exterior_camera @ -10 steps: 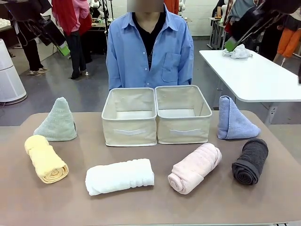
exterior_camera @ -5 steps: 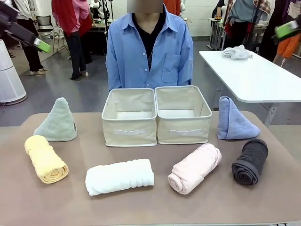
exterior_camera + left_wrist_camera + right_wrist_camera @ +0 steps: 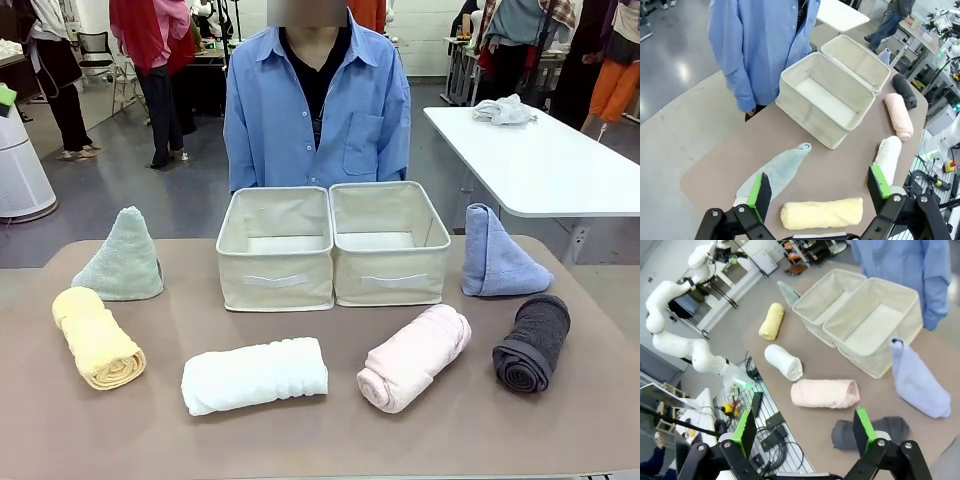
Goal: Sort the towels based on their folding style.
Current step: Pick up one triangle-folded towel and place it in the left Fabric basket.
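**Six towels sit on the counter, and both my end effectors are spread wide**

My left end effector (image 3: 819, 189) hangs above the brown counter (image 3: 330, 440). Its green pads are far apart and it holds nothing. My right end effector (image 3: 805, 429) is spread wide too, and it holds nothing.

The left beige cloth bin (image 3: 275, 282) and the right beige cloth bin (image 3: 388, 278) stand side by side, touching, at the far middle. A person in a blue shirt (image 3: 318, 110) stands just behind them.

The grey-green pointed cone towel (image 3: 122, 257) stands left of the bins. The light blue pointed cone towel (image 3: 495, 255) stands right of them.

Nearer to me, from left to right, lie the yellow rolled towel (image 3: 97, 338), the white rolled towel (image 3: 255, 374), the pink rolled towel (image 3: 415, 357) and the dark grey rolled towel (image 3: 532, 342).
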You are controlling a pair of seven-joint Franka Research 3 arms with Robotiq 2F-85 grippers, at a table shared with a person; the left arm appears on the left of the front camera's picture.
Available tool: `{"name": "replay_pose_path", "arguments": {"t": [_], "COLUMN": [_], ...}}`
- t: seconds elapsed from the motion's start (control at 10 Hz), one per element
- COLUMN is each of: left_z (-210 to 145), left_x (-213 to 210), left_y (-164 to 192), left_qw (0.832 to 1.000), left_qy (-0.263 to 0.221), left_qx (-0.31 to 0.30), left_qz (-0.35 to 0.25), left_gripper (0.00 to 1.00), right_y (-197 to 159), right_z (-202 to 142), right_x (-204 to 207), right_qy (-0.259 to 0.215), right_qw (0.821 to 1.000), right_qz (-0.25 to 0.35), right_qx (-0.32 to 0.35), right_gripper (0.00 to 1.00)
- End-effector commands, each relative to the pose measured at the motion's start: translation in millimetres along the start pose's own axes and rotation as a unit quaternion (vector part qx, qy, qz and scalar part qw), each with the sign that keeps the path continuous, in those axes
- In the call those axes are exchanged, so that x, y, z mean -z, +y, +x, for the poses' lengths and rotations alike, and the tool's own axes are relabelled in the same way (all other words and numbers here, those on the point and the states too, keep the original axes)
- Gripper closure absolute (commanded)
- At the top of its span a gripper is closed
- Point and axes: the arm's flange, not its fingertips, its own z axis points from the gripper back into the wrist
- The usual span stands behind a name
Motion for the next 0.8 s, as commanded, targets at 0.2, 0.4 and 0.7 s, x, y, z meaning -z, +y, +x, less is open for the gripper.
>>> {"name": "replay_pose_path", "arguments": {"t": [0.2, 0.4, 0.7], "left_z": [-15, -26, -33], "left_x": [-17, -23, -23], "left_y": [1, 3, 9], "left_qw": [0.999, 0.999, 0.998], "left_qy": [0.010, 0.022, 0.035], "left_qx": [0.029, 0.016, 0.023], "left_qz": [-0.018, -0.017, -0.041], "left_gripper": [0.00, 0.00, 0.00], "right_y": [-2, -1, 0], "right_z": [-13, -16, -14], "right_x": [-8, -9, -10], "right_qy": [-0.011, -0.009, -0.002], "right_qw": [1.000, 1.000, 1.000], "right_qz": [-0.003, -0.004, 0.001], "right_qx": [-0.017, -0.018, -0.022], "right_gripper": [0.00, 0.00, 0.00]}}
